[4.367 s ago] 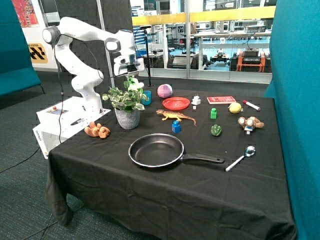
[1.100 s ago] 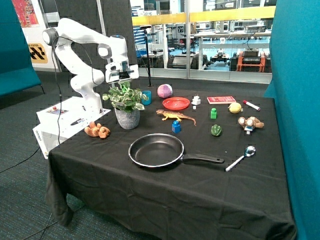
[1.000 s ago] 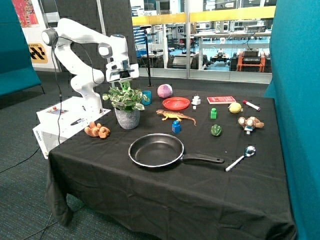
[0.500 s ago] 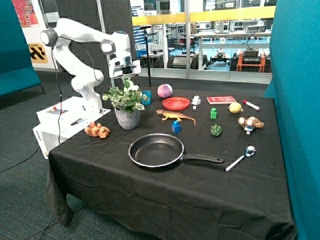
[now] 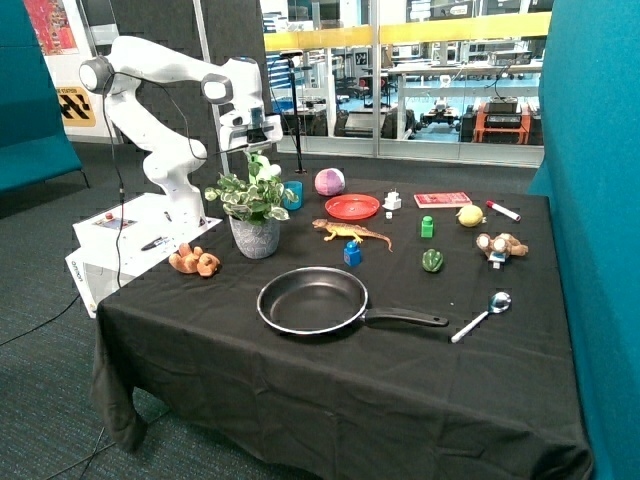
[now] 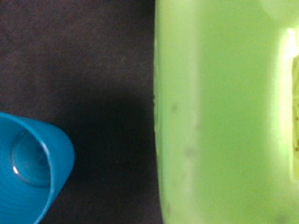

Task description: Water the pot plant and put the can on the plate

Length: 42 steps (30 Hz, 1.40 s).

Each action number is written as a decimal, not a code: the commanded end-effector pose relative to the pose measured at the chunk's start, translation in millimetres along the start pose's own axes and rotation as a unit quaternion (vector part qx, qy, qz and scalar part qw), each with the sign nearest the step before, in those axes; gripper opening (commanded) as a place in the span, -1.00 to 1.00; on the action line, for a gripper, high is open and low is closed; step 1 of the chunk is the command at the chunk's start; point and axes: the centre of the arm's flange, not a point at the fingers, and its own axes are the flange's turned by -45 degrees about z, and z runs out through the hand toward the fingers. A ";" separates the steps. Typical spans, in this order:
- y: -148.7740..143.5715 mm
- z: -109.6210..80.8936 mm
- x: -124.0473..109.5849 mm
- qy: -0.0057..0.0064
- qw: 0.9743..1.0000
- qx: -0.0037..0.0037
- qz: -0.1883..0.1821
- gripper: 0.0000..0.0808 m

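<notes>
Your hand [image 5: 258, 150] holds the can [image 6: 224, 112] up beside the plant [image 5: 252, 205], over the worktop [image 5: 330, 360] near the blue cup [image 6: 28, 170]; it looks light, stiff plastic, probably slick, so keep hold by the handle until over the red plate [image 5: 352, 207]

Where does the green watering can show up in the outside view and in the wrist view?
Outside view: the can hangs in the hand above the pot plant, beside the blue cup.
Wrist view: the can fills one whole side of the picture, over the black cloth.
Shared landmark: the blue cup, next to the can in both.
</notes>
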 end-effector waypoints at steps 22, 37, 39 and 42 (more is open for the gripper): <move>-49.7 -27.0 29.4 -0.002 0.991 0.000 -0.132 -1.00; -73.3 -39.2 47.3 -0.002 0.983 0.000 -0.183 -1.00; -77.9 -40.1 49.8 -0.002 0.982 0.000 -0.187 -1.00; -86.5 -41.5 53.7 -0.002 0.980 0.000 -0.199 -1.00</move>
